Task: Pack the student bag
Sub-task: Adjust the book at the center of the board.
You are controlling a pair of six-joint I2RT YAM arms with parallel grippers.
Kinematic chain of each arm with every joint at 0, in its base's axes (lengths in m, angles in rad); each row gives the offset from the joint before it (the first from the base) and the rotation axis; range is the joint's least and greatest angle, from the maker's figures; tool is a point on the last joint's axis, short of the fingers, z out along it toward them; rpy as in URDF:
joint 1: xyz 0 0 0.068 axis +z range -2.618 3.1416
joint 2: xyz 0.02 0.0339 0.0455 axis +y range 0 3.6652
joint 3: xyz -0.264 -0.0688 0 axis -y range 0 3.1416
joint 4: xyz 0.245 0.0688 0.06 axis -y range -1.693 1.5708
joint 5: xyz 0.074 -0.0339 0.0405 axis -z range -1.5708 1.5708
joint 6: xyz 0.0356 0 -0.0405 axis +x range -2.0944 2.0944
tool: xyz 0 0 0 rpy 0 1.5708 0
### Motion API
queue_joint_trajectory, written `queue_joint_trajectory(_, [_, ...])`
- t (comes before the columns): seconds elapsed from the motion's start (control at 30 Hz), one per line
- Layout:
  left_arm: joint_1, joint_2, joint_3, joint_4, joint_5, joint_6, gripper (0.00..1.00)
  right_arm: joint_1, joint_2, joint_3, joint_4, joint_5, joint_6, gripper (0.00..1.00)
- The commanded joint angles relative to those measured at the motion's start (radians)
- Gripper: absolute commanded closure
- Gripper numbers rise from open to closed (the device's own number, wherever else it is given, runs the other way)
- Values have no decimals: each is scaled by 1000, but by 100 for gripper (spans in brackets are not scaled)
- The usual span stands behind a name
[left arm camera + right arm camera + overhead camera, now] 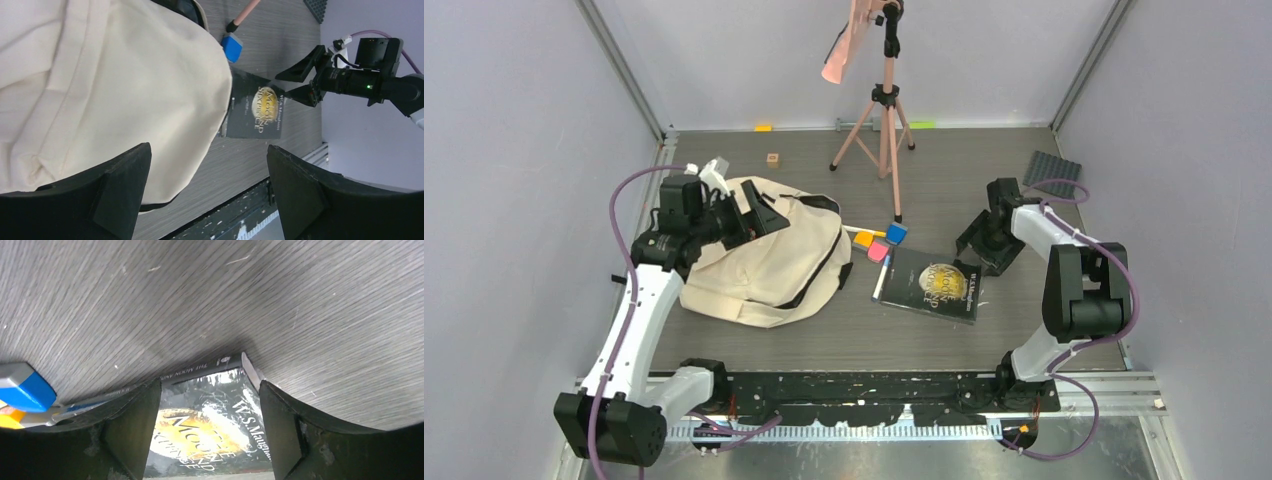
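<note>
While the beige student bag [764, 265] lies on the left of the table [984, 180], the left gripper [207, 165] hangs wide open over it. The right gripper [209, 390] stands open over the dark book [932, 285].

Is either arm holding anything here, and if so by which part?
Nothing is held. The left gripper hangs open over the student bag. The jaws of the right gripper stand open above the far corner of the book, not closed on it.
</note>
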State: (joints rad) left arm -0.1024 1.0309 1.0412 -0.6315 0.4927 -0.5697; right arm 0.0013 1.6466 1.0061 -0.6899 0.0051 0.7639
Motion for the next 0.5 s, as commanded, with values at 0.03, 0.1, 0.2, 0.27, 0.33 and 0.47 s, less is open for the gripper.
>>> queue_joint_trajectory(0.03, [-122, 42, -10, 162, -25, -115, 13, 32, -75, 58, -72, 102, -18, 19])
queue_joint_trajectory(0.1, [-187, 83, 1, 187, -60, -140, 13, 32, -90, 89, -102, 135, -86, 15])
queue_joint_trajectory(0.2, [-310, 168, 38, 213, -104, -196, 14, 30, -106, 127, -77, 83, -300, 11])
queue_joint_trajectory(0.27, [-372, 223, 67, 226, -125, -241, 15, 30, -98, 149, -46, -33, -420, 11])
queue_joint_trajectory(0.33, [-422, 285, 89, 228, -145, -302, 15, 30, -73, 175, 4, -155, -508, 11])
queue_joint_trajectory(0.47, [-492, 352, 48, 291, -167, -512, 15, 31, 36, 258, 55, -367, -564, 12])
